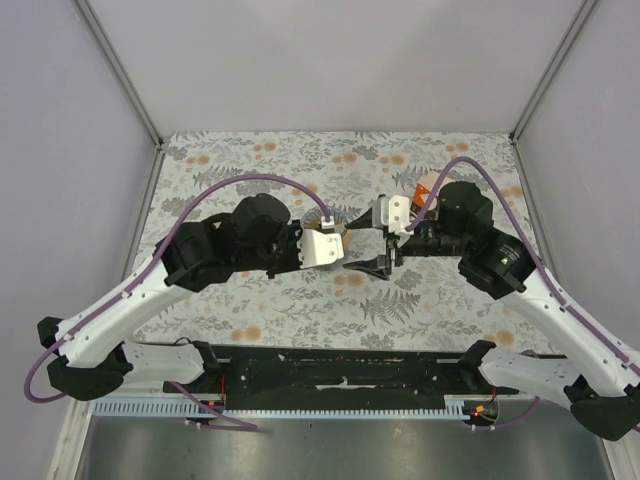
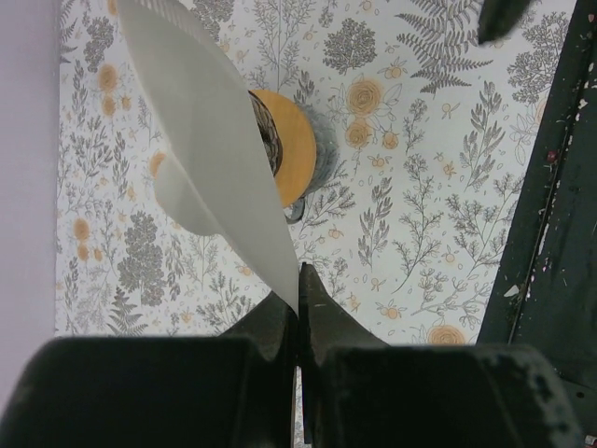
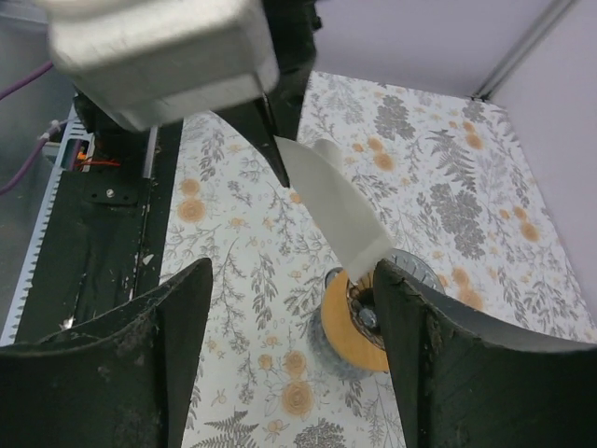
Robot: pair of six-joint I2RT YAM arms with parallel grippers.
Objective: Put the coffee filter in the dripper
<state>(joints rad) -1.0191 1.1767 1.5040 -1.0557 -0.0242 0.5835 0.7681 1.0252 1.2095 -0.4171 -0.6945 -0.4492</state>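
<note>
My left gripper (image 2: 299, 280) is shut on one edge of the white paper coffee filter (image 2: 201, 140), which hangs flat from the fingertips. The dripper (image 2: 291, 145), with its orange-brown collar and ribbed grey cone, sits on the floral cloth just beyond the filter. In the right wrist view the filter (image 3: 336, 205) slopes from the left gripper (image 3: 278, 173) down to the collar of the dripper (image 3: 350, 322). My right gripper (image 3: 294, 271) is open and empty, its right finger close to the dripper. In the top view the left gripper (image 1: 352, 264) and the right gripper (image 1: 386, 262) nearly meet beside the dripper (image 1: 345, 216).
An orange-and-white carton (image 1: 428, 185) stands behind the right wrist. Grey walls close the table on the left, back and right. The black base rail (image 1: 340, 365) runs along the near edge.
</note>
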